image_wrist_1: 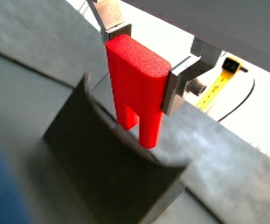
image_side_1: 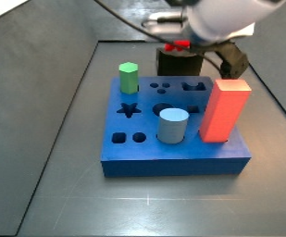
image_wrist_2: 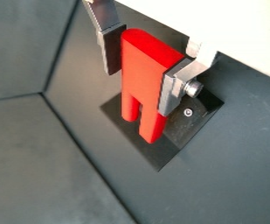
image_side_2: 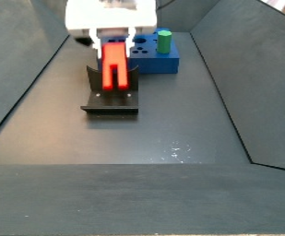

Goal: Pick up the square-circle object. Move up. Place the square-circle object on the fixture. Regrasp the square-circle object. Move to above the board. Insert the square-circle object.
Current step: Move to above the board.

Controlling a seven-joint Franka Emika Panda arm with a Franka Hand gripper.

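The square-circle object (image_wrist_1: 137, 96), a bright red peg with two short legs, hangs upright between the silver fingers of my gripper (image_wrist_1: 143, 66), which is shut on its upper half. In both wrist views its legs point down at the fixture (image_wrist_1: 102, 157), a dark block on a base plate (image_wrist_2: 178, 131). In a side view the gripper (image_side_2: 113, 44) holds the red peg (image_side_2: 113, 69) just over the fixture (image_side_2: 112, 103), and I cannot tell whether they touch. The blue board (image_side_1: 170, 165) lies in front of the fixture (image_side_1: 176, 63); the arm hides most of the peg (image_side_1: 179, 43).
On the board stand a green peg (image_side_1: 129, 78), a grey cylinder (image_side_1: 171, 125) and a tall red-orange block (image_side_1: 224, 111). Sloped dark walls (image_side_2: 34, 83) enclose the floor. A yellow marked strip (image_wrist_1: 218, 83) lies beyond the gripper.
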